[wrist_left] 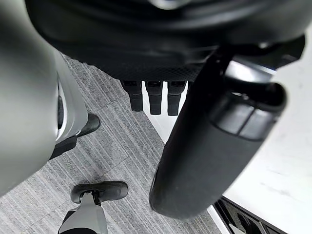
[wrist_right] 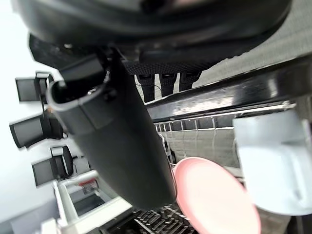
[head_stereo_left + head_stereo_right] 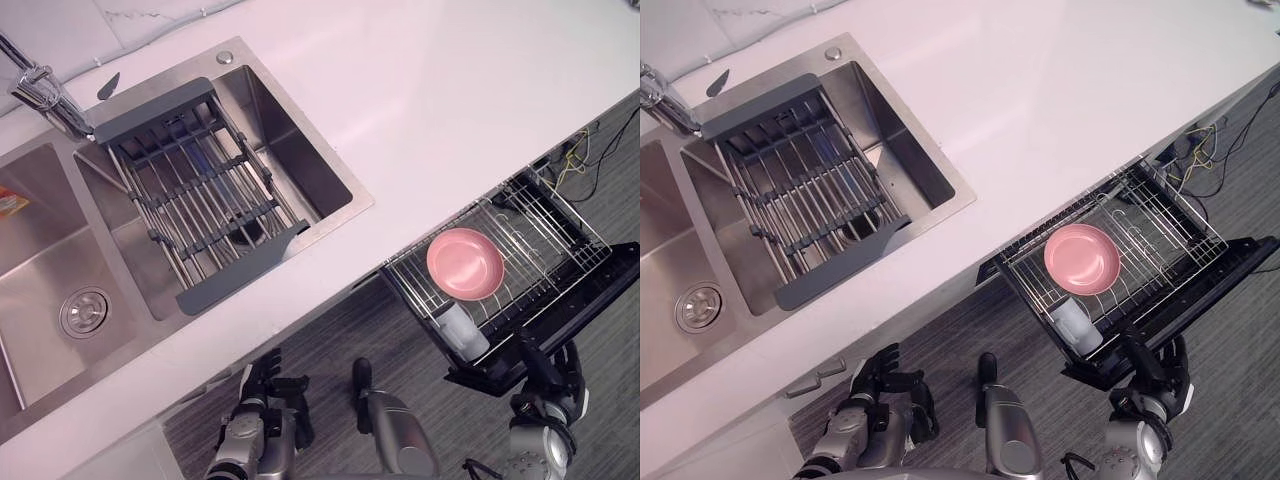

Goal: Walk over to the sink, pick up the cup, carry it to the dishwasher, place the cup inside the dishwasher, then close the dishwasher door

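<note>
Head eyes look down, sharing sink [image 3: 300, 160]

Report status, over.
Left hand open, idle. Right hand open at edge of black dishwasher door. White cup in wire rack beside round pink bowl. Door open.

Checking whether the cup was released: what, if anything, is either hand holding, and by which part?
Nothing is held. The cup sits free in the dishwasher rack; the right hand is open by its front edge, the left hand open too.
</note>
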Controlling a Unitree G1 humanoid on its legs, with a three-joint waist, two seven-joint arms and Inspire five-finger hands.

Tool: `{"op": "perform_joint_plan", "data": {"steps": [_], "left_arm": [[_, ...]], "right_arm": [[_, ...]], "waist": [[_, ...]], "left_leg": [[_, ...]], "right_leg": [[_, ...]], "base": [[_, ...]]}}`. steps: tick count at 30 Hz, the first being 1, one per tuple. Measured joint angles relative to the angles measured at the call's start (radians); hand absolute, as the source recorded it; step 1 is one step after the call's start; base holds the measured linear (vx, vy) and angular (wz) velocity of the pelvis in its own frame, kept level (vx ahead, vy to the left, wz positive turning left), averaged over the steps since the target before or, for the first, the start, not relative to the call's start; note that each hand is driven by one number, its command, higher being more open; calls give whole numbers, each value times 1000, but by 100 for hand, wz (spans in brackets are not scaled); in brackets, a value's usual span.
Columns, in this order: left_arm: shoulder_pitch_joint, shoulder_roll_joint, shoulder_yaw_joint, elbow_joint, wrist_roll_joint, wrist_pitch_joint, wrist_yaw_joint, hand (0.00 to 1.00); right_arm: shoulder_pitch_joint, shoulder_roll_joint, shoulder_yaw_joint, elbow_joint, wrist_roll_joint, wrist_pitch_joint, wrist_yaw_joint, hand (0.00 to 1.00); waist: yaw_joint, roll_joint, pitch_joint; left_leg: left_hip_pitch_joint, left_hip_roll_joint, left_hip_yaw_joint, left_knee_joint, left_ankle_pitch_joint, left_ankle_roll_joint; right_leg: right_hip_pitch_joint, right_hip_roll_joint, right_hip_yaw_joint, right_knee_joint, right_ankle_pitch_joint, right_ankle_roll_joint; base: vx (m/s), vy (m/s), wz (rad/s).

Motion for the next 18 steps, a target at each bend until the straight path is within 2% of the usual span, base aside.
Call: {"op": "perform_joint_plan", "data": {"steps": [5, 12, 18], "left_arm": [[0, 6, -7, 1, -2, 0, -21, 90], [5, 16, -8, 3, 2, 0, -35, 90], [23, 16, -7, 4, 2, -1, -38, 90]], "right_arm": [[0, -25, 37, -10, 104, -19, 25, 90], [2, -28, 118, -74, 151, -23, 25, 90], [-52, -56, 200, -80, 155, -42, 37, 90]], "waist": [[0, 1, -1], [2, 12, -5], [12, 47, -26]], "left_leg": [[-1, 1, -6, -5, 0, 0], [0, 0, -15, -15, 4, -4], [3, -10, -53, -57, 38, -16]], "right_leg": [[-1, 0, -8, 3, -6, -2], [1, 0, -17, 2, -9, -3], [10, -11, -49, -10, -8, -4]], "base": [[0, -6, 3], [4, -5, 3], [-1, -23, 19]]}}
